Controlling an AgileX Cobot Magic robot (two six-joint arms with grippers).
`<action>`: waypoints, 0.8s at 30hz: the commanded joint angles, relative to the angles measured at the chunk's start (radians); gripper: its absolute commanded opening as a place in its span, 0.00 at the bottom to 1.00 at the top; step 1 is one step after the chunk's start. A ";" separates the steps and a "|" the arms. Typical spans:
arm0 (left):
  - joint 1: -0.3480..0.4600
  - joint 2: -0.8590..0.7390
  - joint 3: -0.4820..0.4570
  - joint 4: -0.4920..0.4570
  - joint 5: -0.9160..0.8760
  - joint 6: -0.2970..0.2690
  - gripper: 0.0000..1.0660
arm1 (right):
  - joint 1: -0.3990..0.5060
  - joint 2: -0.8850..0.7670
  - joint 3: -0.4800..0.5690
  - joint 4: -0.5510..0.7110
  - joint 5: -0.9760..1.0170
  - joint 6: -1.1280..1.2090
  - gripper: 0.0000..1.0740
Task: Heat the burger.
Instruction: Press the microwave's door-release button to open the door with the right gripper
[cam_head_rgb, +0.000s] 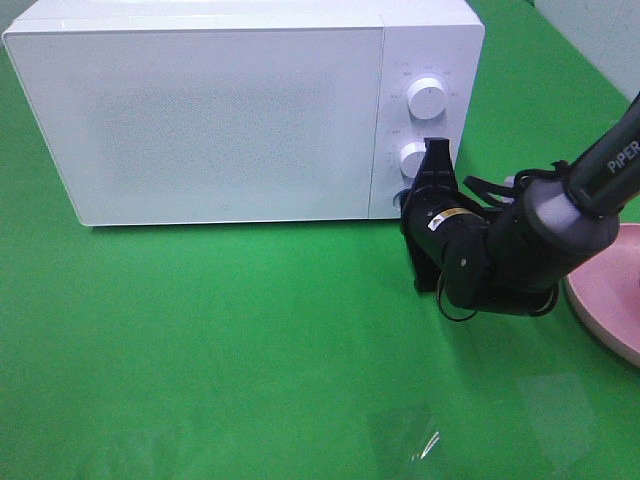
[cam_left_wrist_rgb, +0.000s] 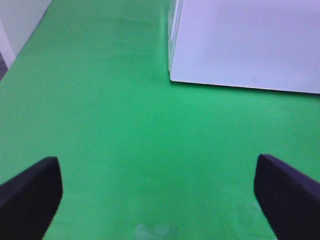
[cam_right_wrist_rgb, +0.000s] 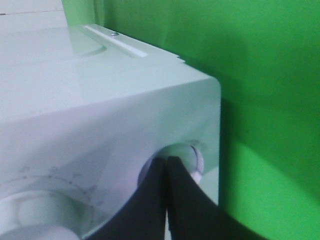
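The burger is out of view. A white microwave (cam_head_rgb: 220, 110) stands at the back with its door closed. My right gripper (cam_head_rgb: 437, 150) is shut, with nothing between its fingers. Its tips rest against the control panel beside the lower knob (cam_head_rgb: 411, 158). In the right wrist view the right gripper (cam_right_wrist_rgb: 166, 162) touches a round control (cam_right_wrist_rgb: 192, 155) near the panel's corner. My left gripper (cam_left_wrist_rgb: 160, 200) is open and hovers over bare green cloth, with the microwave (cam_left_wrist_rgb: 245, 45) ahead of it.
A pink round plate (cam_head_rgb: 612, 290) lies at the right edge, partly behind my right arm. The upper knob (cam_head_rgb: 427, 98) sits above the lower one. Green cloth (cam_head_rgb: 200, 350) covers the table.
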 joint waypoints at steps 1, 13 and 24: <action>0.001 -0.016 0.000 0.001 0.000 0.000 0.92 | -0.012 -0.009 -0.021 0.009 -0.193 -0.018 0.00; 0.001 -0.016 0.000 0.001 0.000 0.000 0.92 | -0.012 -0.009 -0.092 0.057 -0.272 -0.074 0.00; 0.001 -0.016 0.000 0.001 0.000 0.000 0.92 | -0.023 0.043 -0.187 0.044 -0.329 -0.103 0.00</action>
